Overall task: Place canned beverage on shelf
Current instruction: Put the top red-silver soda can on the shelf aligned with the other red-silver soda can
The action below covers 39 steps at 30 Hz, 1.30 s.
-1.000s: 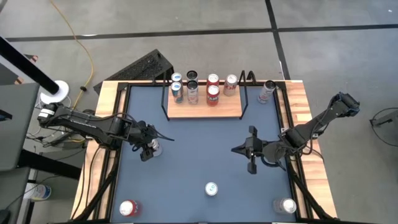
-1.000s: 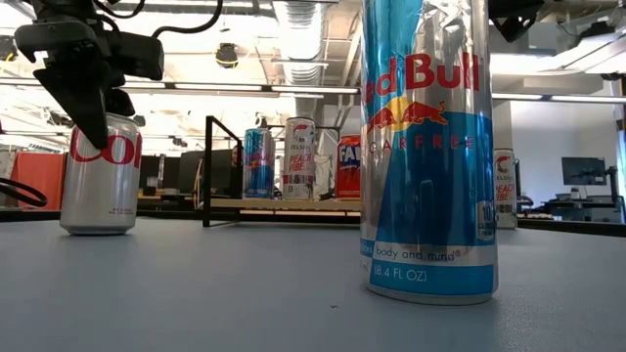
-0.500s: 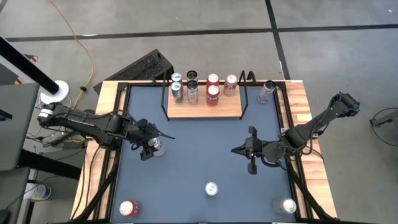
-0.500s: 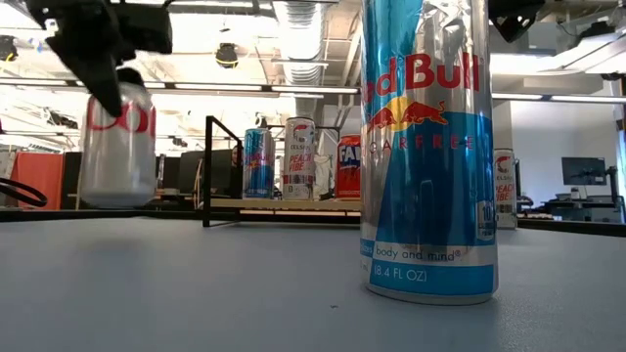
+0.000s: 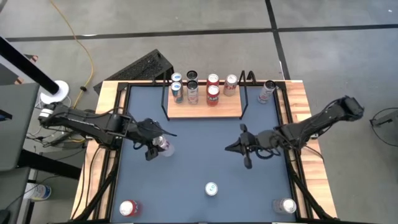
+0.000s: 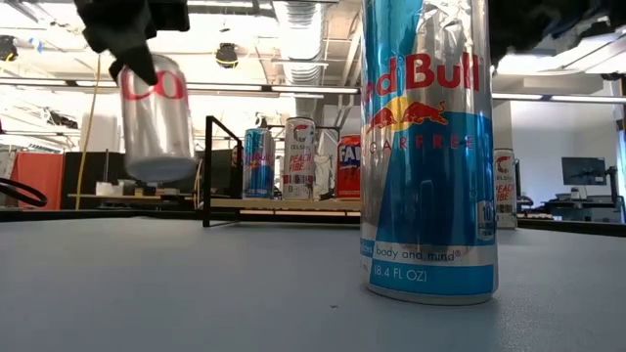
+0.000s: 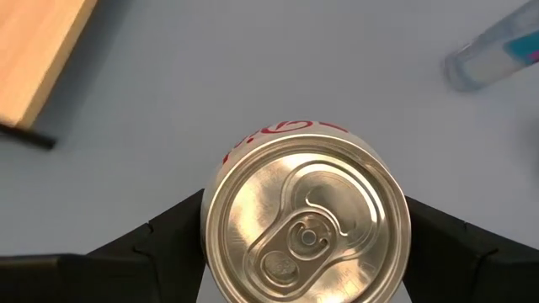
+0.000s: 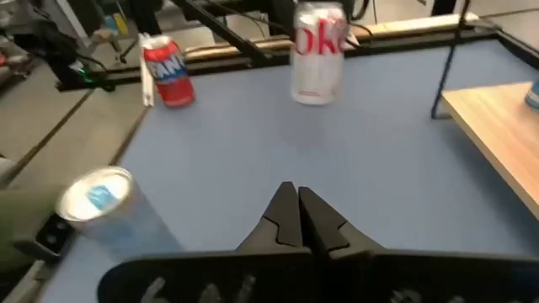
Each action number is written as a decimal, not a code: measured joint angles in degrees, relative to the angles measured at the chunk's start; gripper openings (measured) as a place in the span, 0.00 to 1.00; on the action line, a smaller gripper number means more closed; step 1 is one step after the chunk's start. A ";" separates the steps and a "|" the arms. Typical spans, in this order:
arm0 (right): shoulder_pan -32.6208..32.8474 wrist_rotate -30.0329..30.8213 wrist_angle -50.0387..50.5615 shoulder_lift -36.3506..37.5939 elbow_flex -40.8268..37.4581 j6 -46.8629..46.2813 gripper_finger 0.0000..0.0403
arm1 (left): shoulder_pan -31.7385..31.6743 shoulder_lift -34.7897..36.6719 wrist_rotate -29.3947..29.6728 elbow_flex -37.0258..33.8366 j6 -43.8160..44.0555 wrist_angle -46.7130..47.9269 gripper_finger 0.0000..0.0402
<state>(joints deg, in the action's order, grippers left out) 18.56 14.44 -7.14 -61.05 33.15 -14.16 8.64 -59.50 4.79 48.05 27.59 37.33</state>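
Observation:
My left gripper is shut on a silver Diet Coke can, which hangs above the blue tabletop at left of centre. In the low view the can is off the table below the gripper. The light-wood shelf with black wire side frames stands at the far middle and carries several upright cans. My right gripper is shut and empty at right of centre; it also shows in the right wrist view. My left gripper pinches the can's side wall just below the rim between its two fingers, one on each side. The fingers come from above, pointing down. The can hangs clear of the table, nearly upright and slightly tilted, top up.
A tall blue Red Bull can stands near the front middle and fills the low view. A red can stands front left, a silver can front right, and another can right of the shelf. The tabletop has a wooden rim.
My left gripper has lifted the Diet Coke can clear of the table and carried it up and toward the table's right edge. My right gripper has moved a little toward the table's left, still shut.

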 joint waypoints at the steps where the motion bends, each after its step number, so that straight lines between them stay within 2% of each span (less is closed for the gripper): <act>1: -0.84 -0.55 0.17 -0.01 -0.37 0.65 0.00 | 0.00 -0.63 0.01 0.00 -0.01 -0.97 0.72; 5: -3.93 -3.73 -0.33 0.04 -1.48 3.25 0.00 | -1.25 -5.16 -0.01 2.83 -2.64 -1.99 0.72; 12: -7.45 -5.99 2.78 0.99 -2.43 5.71 0.00 | -4.48 -17.40 0.09 15.48 -14.43 -1.91 0.72; 17: -7.02 -5.71 7.87 5.20 -2.47 6.48 0.00 | -7.22 -24.87 -0.06 23.45 -22.29 -1.81 0.72; 26: -4.11 -5.51 12.72 15.29 -2.43 8.20 0.00 | -13.20 -35.91 -3.91 34.48 -30.20 -2.09 0.72; 32: -2.01 -5.49 12.85 16.56 -2.41 10.26 0.00 | -15.69 -40.79 -4.53 39.35 -34.36 -1.77 0.72; 37: -3.24 -5.47 12.46 16.54 -2.41 12.16 0.00 | -17.30 -43.82 -4.89 40.37 -36.32 -4.29 0.72; 39: -3.94 -5.34 12.55 16.52 -2.41 12.47 0.00 | -17.67 -44.73 -6.98 40.37 -36.29 -5.15 0.72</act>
<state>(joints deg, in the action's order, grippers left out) 14.62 9.10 5.41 -44.53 30.74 -1.69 -9.03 -104.23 -2.19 88.42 -8.70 32.18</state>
